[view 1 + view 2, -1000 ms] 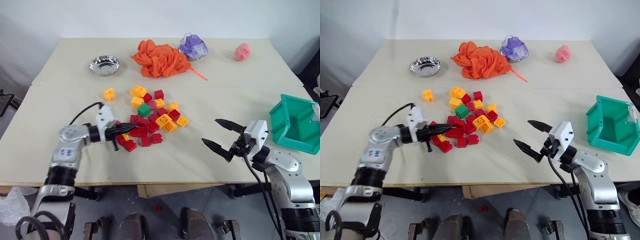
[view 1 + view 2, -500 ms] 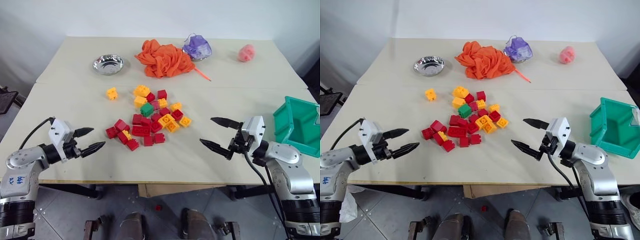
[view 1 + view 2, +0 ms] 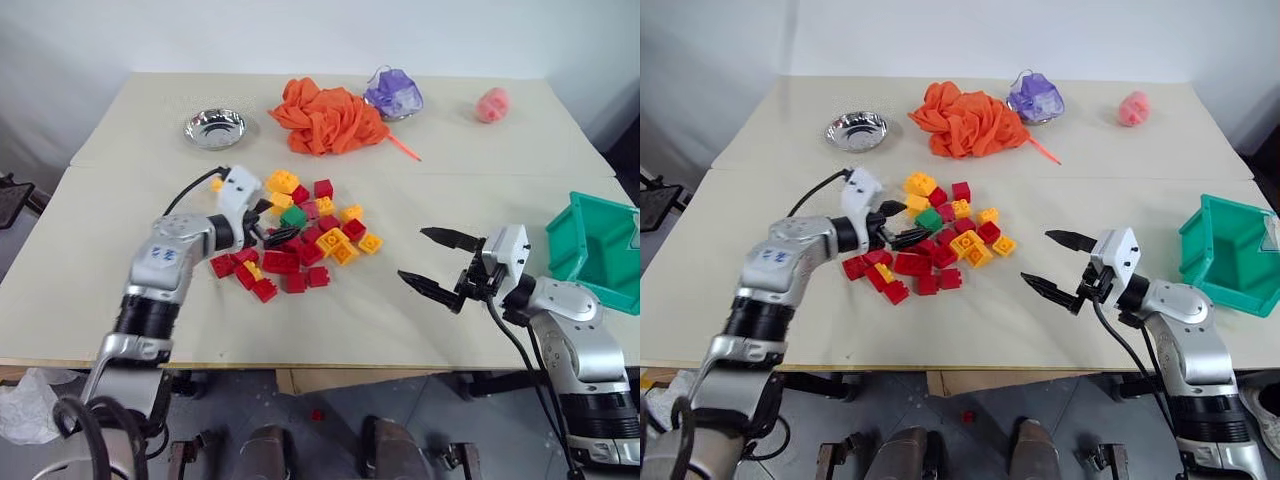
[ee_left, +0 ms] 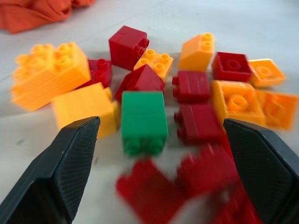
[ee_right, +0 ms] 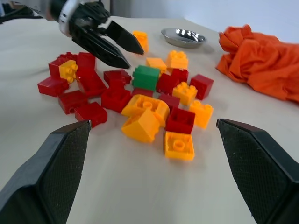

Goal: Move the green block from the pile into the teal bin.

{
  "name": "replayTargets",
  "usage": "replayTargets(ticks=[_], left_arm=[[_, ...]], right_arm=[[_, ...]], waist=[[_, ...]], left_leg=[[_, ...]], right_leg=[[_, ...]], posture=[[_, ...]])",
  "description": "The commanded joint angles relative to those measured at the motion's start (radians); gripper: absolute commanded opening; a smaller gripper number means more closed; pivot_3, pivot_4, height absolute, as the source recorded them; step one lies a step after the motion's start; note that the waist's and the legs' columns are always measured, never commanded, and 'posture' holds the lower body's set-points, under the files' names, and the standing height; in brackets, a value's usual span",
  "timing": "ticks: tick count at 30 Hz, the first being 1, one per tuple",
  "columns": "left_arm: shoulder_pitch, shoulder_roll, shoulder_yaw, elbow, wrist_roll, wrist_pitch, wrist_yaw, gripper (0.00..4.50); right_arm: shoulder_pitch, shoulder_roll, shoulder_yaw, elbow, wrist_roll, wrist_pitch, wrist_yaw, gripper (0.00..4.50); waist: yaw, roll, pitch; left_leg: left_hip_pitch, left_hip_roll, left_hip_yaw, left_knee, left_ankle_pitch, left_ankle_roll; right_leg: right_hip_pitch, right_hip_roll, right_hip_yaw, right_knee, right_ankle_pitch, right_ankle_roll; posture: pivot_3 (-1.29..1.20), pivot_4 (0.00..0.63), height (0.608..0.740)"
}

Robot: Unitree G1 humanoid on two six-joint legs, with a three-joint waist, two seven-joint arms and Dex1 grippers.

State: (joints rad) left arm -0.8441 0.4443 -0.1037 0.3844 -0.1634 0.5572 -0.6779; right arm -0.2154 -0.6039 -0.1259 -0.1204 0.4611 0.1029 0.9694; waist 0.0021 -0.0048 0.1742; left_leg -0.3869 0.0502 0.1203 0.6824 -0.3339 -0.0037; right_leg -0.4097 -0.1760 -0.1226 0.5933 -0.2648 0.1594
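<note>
On the table's near half, ordered from its left edge to its right:
Left gripper (image 3: 902, 224): fingers spread apart and empty, tips at the left side of the pile, pointing at the green block without touching it.
Pile (image 3: 930, 243): red and yellow studded bricks scattered loosely near the middle of the table, some on their sides, some with studs up.
Green block (image 4: 143, 121): small, bright green, roughly cube-shaped, tipped so its studs face sideways; the only green one. It lies in the far-left part of the pile, just beside a plain yellow brick (image 4: 84, 108) and touching red bricks; in the left wrist view it sits between the two spread black fingers (image 4: 62, 173), clear of both.
Right gripper (image 3: 1056, 264): released, fingers wide apart, holding nothing, hanging above bare table right of the pile and well apart from it.
Teal bin (image 3: 1200, 244): boxy, open-topped with a sloped front, at the right edge of the table, well apart from the pile.
Table (image 3: 970, 320): pale beige top with a seam running across it from left to right.
Far half, left to right: shiny metal bowl (image 3: 856, 130), heap of orange cloth (image 3: 965, 120), purple mesh bundle (image 3: 1034, 99), small pink object (image 3: 1130, 109).
Room: plain white wall behind the table; grey tiled floor in front.
</note>
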Motion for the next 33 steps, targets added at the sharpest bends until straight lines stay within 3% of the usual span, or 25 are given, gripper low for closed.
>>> replayTargets(ticks=[1,8,11,19,24,31,33], left_arm=[[-0.065,-0.028,-0.023,0.104,0.056,-0.046,0.033,4.49],[-0.135,-0.086,-0.037,0.259,0.107,-0.079,0.070,4.49],[-0.140,-0.075,-0.061,0.277,0.128,-0.069,0.038,3.97],[-0.164,-0.040,-0.046,0.326,0.144,-0.098,0.013,1.56],[-0.184,-0.038,-0.023,0.374,0.131,-0.171,-0.011,1.51],[-0.262,-0.051,-0.032,0.223,0.029,-0.321,-0.346,1.51],[-0.287,-0.117,-0.073,0.233,0.029,-0.368,-0.418,1.51]], right_arm=[[0.036,0.009,-0.029,-0.085,0.019,0.007,-0.036,4.50],[0.092,0.020,-0.038,-0.138,0.024,0.013,-0.083,4.50],[0.106,0.017,-0.044,-0.151,0.028,0.014,-0.091,4.50],[0.131,-0.024,-0.074,-0.159,0.044,0.016,-0.064,4.50],[0.120,-0.059,-0.107,-0.139,0.058,0.014,-0.039,4.50],[0.183,-0.085,-0.235,-0.186,0.083,0.037,-0.082,4.50],[0.210,-0.079,-0.299,-0.195,0.100,0.052,-0.121,4.50]], waist=[[-0.002,0.000,0.000],[-0.002,-0.001,0.000],[-0.003,-0.001,0.000],[-0.003,-0.001,0.000],[-0.003,-0.001,0.000],[0.017,-0.003,0.002],[0.026,-0.003,0.002]], left_leg=[[0.000,0.000,0.000,0.000,0.000,0.000],[0.000,0.000,0.000,0.001,0.000,0.000],[0.000,0.000,0.000,0.001,0.000,0.000],[0.000,0.000,0.000,0.001,0.000,0.000],[0.000,0.000,0.000,0.001,0.000,0.000],[-0.002,0.000,-0.001,0.001,0.000,0.000],[-0.002,0.000,0.000,0.001,0.000,0.000]], right_leg=[[0.000,0.000,0.000,0.000,0.000,0.000],[0.000,0.000,0.000,0.000,0.000,0.000],[0.001,0.000,0.000,0.000,0.000,0.000],[0.001,0.000,0.001,0.000,0.000,0.000],[0.001,0.000,0.000,0.000,0.000,0.000],[0.000,0.000,-0.001,-0.001,0.000,0.000],[0.000,0.000,-0.001,-0.002,0.000,0.000]], posture=[[0.00,0.150,0.740],[0.00,0.150,0.740],[0.00,0.150,0.740],[0.00,0.150,0.740],[0.00,0.150,0.740],[0.00,0.150,0.740],[0.00,0.150,0.740]])
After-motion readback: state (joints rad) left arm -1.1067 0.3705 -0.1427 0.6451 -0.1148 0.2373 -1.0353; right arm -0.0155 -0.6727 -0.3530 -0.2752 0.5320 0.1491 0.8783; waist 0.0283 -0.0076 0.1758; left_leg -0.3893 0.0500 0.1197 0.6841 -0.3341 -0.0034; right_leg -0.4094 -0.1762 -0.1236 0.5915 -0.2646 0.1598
